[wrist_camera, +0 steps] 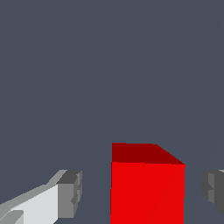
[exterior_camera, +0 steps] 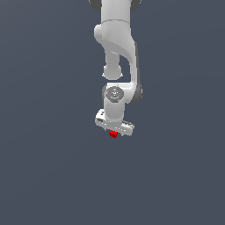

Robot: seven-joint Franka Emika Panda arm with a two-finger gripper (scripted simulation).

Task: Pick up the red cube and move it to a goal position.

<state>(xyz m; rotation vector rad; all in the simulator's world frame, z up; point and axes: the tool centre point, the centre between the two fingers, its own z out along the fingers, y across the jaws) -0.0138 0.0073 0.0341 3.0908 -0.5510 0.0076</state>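
Note:
The red cube (wrist_camera: 146, 188) stands between my gripper's (wrist_camera: 141, 192) two fingers in the wrist view. One grey fingertip (wrist_camera: 71, 192) is on one side and the other fingertip (wrist_camera: 213, 189) on the other. A gap shows on each side, so the jaws are open and not touching the cube. In the exterior view the white gripper (exterior_camera: 114, 126) points down over the cube (exterior_camera: 113, 134). Only a small red part shows under the hand. The fingers are hidden there.
The flat dark grey-blue floor (exterior_camera: 52, 167) stretches all around. The white arm (exterior_camera: 116, 44) rises above the gripper towards the top of the exterior view. No other objects show.

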